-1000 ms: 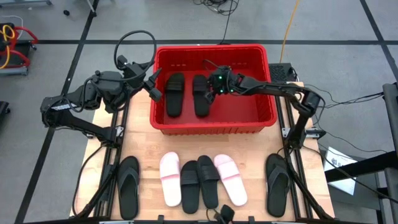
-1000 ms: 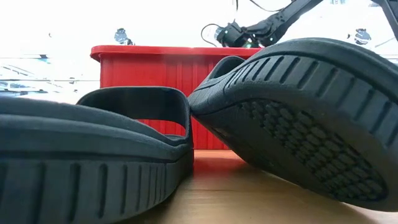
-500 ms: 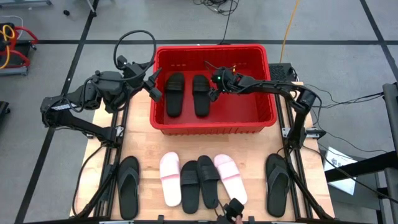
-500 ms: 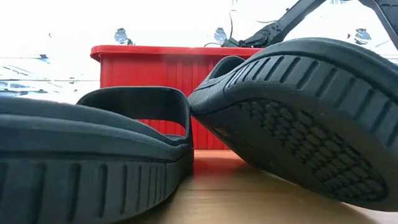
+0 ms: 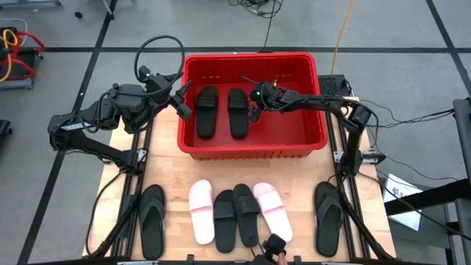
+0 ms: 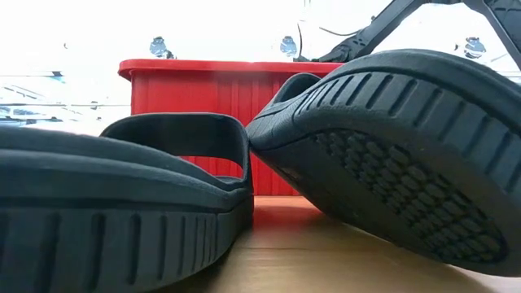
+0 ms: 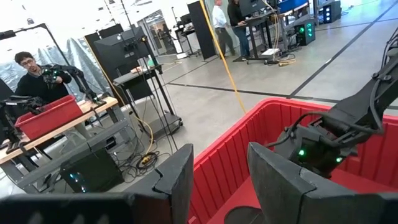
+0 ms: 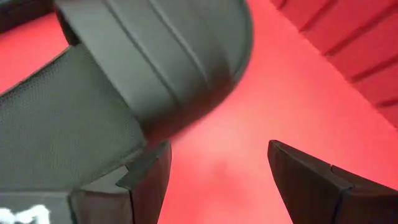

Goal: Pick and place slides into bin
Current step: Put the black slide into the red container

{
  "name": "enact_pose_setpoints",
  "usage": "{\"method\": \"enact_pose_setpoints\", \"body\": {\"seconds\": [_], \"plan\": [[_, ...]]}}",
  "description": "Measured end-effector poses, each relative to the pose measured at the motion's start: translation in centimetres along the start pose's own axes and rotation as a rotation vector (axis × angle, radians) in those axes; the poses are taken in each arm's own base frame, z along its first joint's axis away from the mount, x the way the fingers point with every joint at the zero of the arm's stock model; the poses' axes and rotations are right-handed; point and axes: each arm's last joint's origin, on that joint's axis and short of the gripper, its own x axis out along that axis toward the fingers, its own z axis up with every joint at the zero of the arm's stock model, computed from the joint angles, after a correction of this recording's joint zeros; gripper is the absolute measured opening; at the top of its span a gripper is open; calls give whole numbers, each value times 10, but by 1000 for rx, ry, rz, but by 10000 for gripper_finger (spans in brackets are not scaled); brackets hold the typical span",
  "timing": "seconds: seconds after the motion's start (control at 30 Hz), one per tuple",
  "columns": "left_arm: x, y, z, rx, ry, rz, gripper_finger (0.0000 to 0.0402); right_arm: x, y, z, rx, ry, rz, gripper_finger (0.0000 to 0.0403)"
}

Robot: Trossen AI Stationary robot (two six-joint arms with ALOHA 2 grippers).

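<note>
Your right hand sits inside the bin, low over its floor, just to the right of the right-hand black slide lying there; its fingers are spread with only red floor between them, and that slide's rounded end fills the wrist view right beside one finger, gripped by nothing. A second black slide lies to its left in the bin, the two side by side and lengthwise, near to far. Your left hand waits at the bin's left wall, by the far corner, with its fingers spread and empty, looking over the red rim toward the right arm. On the desk near the bin, six slides lie in a row: a black flip-flop at far left, a pink slide, two black slides touching in the middle, one leaning against the other, a second pink slide, and a black flip-flop at far right. All of these lie well apart from both hands. From desk level the two middle black slides fill the near view, the right one tilted with its tread showing, and the bin stands behind them.
</note>
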Motion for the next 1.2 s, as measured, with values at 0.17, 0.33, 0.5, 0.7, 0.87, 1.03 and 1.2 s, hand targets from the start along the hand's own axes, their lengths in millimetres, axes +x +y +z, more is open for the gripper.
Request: {"method": "enact_pose_setpoints", "body": {"seconds": [0.17,0.33,0.5,0.7,0.87,1.03,1.2], "plan": [[0,0,0,0,-1,-1,159,6,4,0,-28,-17,-11,256],[0,0,0,-2,-1,-1,159,7,4,6,-19,-78,-4,256],[0,0,0,-3,0,-1,159,6,5,8,-15,-100,39,256],[0,0,0,-3,0,-1,159,1,2,5,-6,-57,-11,256],[0,0,0,-4,0,0,159,-2,-2,1,-21,-4,-13,256],[0,0,0,0,0,0,159,5,3,1,-26,-20,48,256],[0,0,0,3,0,0,159,6,7,3,-31,-46,94,256]]}}
